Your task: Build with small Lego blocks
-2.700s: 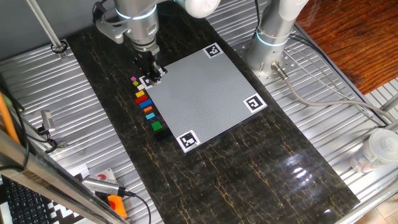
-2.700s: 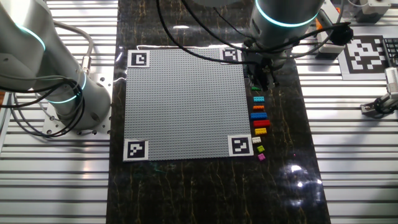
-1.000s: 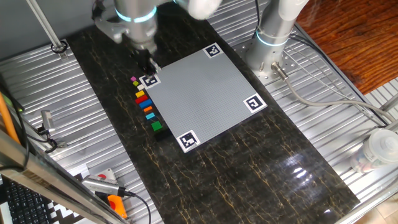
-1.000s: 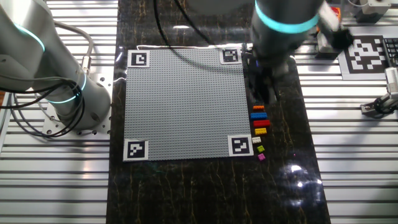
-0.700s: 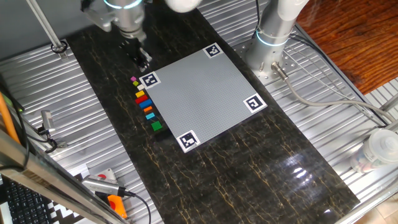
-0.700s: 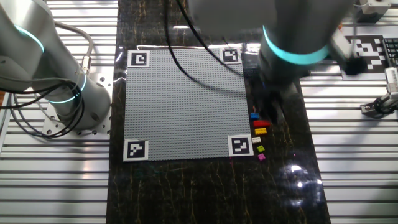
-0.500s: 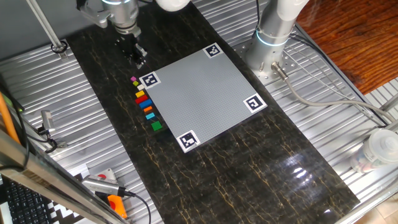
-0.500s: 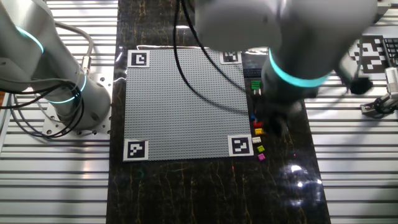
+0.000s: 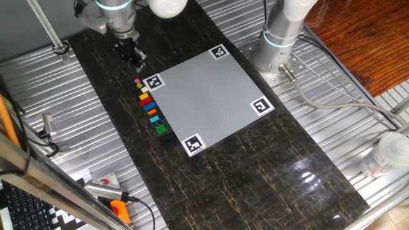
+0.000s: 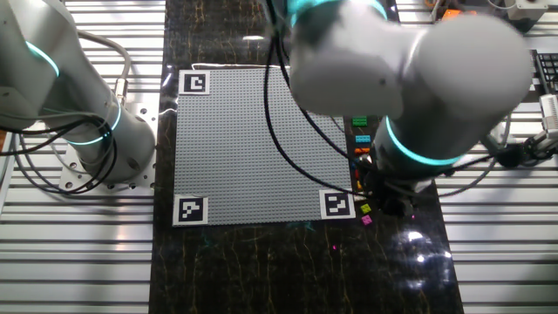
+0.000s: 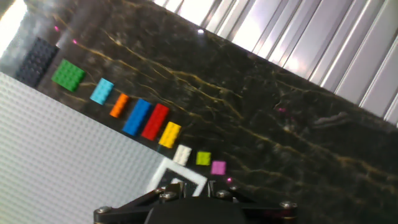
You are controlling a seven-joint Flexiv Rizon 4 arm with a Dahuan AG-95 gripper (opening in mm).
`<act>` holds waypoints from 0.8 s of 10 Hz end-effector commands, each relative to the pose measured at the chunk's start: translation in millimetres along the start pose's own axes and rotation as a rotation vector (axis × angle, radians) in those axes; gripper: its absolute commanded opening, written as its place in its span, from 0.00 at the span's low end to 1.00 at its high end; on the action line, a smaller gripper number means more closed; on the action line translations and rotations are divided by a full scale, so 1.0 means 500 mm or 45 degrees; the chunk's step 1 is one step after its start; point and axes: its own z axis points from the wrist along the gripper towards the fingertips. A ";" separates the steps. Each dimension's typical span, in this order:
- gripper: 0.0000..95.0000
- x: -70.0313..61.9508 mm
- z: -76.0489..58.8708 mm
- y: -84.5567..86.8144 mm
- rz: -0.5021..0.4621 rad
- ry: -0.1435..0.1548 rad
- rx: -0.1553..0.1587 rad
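Observation:
The small Lego blocks lie in a row on the dark table along the grey plate's left edge. In the hand view the row runs green, light blue, orange, blue, red, yellow, then tiny white, lime and pink pieces. In one fixed view the pink one is farthest and the green one nearest. My gripper hangs above the table just beyond the pink end. In the hand view the gripper shows a narrow gap with nothing in it.
A black brick lies past the green one. The plate has black-and-white markers at its corners. A second arm's base stands beside the plate's far side. In the other fixed view my arm's body covers part of the row.
My gripper has moved from over the plate's marker corner out to the left and away, past the pink end of the row. The bricks have not moved.

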 end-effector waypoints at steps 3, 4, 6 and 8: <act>0.20 -0.003 -0.001 0.003 -0.010 0.009 0.001; 0.20 -0.003 -0.001 0.003 -0.025 0.001 -0.006; 0.20 -0.003 -0.001 0.003 -0.033 0.011 0.001; 0.20 -0.003 -0.001 0.003 -0.027 0.048 0.025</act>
